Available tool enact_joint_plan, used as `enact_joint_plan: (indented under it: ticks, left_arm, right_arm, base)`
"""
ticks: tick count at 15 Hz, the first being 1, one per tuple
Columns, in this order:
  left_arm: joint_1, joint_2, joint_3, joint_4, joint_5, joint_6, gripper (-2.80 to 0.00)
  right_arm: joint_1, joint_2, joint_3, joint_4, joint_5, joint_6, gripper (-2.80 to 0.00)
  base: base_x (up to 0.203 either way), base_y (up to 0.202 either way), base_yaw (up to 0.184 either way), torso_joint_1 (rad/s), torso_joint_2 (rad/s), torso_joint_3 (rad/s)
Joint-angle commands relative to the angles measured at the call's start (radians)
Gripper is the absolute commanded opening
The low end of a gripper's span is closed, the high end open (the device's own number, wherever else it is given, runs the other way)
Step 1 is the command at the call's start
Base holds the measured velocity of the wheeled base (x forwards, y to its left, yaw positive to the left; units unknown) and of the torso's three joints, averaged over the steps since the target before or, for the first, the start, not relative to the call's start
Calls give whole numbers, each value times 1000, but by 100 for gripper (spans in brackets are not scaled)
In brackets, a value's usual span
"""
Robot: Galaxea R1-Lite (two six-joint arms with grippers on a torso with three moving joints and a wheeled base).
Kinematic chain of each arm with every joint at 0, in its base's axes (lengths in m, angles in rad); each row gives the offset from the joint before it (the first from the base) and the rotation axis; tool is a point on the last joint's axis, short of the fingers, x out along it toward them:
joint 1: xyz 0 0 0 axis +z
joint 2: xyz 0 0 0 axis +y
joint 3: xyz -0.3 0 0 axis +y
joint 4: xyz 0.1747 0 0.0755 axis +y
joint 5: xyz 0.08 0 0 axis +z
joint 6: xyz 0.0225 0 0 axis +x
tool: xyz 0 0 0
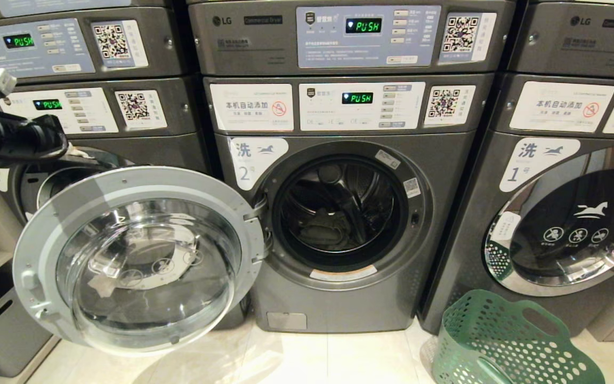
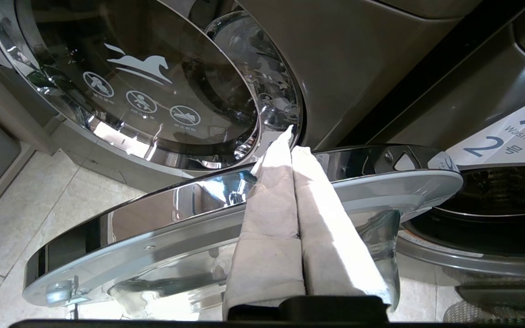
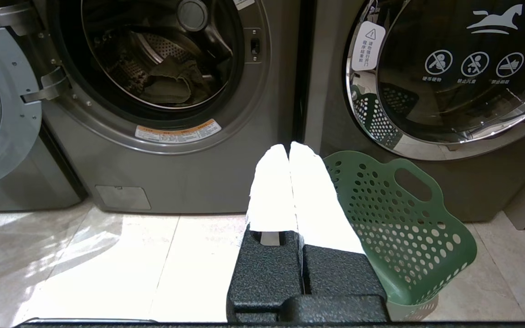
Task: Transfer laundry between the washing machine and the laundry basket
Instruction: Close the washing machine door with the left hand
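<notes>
The left gripper (image 2: 290,136) hangs just above the open door (image 1: 136,256), fingers together and empty; I think it may bump the door's rim. The right gripper (image 3: 290,150), also closed, waits near the laundry basket (image 3: 399,228). Farther, crumpled grey-green laundry (image 3: 167,84) lies inside the washing machine (image 1: 339,213) marked 2.

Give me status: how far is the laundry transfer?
Done: washing machine door stands wide open. In hand: nothing; left gripper is shut and empty above the door rim, right gripper shut, facing the machine. Left: the laundry lies in the drum; the laundry basket on the floor shows nothing inside.
</notes>
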Motion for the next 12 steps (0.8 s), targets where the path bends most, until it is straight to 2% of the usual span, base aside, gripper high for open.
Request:
enact_joint_plan:
  ticks: [1, 12]
  left_arm:
    - [2, -15, 0, 1, 0, -2, -280]
    - [-12, -65, 65, 0, 3, 2, -280]
  right_arm:
    - [0, 0, 0, -1, 0, 0, -280]
    - [0, 0, 0, -1, 0, 0, -280]
  base:
    - [0, 0, 0, 0, 0, 0]
    - [0, 0, 0, 0, 0, 0]
